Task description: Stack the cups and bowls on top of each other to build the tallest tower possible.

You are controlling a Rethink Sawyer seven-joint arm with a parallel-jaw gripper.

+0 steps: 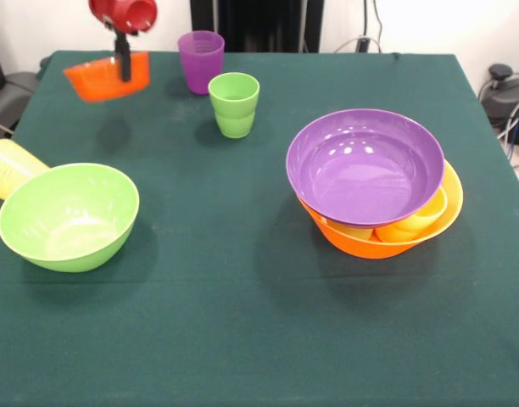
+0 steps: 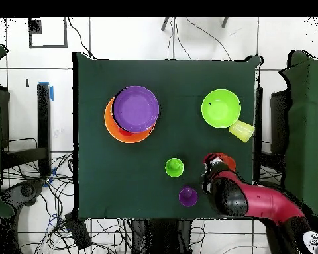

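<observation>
My gripper (image 1: 122,72) is at the table's far left corner, shut on the rim of the small orange bowl (image 1: 94,80), which hangs tilted above the cloth. In the overhead view the gripper (image 2: 214,163) covers most of that bowl. The purple cup (image 1: 200,59) and the lime green cup (image 1: 234,103) stand upright to its right. The tower (image 1: 374,199) is the purple bowl (image 1: 365,165) resting tilted in the yellow-orange bowl (image 1: 361,242), with a yellow-orange cup (image 1: 410,224) wedged between them. The lime green bowl (image 1: 69,216) sits at the left, with the pale yellow cup (image 1: 9,165) on its side beside it. The dark green and orange cups are hidden.
Dark green cloth covers the table (image 1: 242,339). Its near edge is at the picture's bottom. Cables and a dark device (image 1: 505,93) lie off the table's right side.
</observation>
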